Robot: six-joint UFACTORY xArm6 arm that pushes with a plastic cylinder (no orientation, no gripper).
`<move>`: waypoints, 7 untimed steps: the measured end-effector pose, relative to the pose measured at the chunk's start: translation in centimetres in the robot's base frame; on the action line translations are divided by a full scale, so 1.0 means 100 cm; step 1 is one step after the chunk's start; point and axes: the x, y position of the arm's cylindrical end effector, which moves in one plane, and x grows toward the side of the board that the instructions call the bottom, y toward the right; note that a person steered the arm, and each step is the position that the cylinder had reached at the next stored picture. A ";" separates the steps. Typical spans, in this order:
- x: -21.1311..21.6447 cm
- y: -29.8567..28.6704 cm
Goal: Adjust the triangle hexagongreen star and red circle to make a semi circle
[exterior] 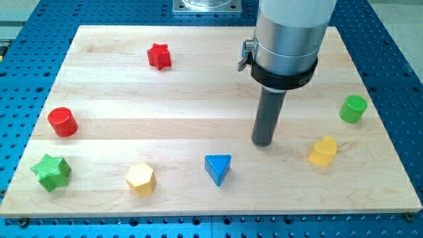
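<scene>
A blue triangle (219,168) lies near the view's bottom centre. A yellow hexagon (141,179) lies to its left. A green star (51,172) sits at the bottom left. A red circle (63,121) stands above the star at the left edge. My tip (263,141) rests on the board, up and to the right of the blue triangle and apart from it. It touches no block.
A red star (159,56) lies near the top left. A yellow block (322,151) sits right of my tip. A green cylinder (353,108) stands near the right edge. The wooden board (198,99) lies on a blue perforated table.
</scene>
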 end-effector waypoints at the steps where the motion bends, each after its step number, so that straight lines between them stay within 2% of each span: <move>1: -0.015 -0.005; 6: -0.030 -0.011; 7: -0.018 -0.075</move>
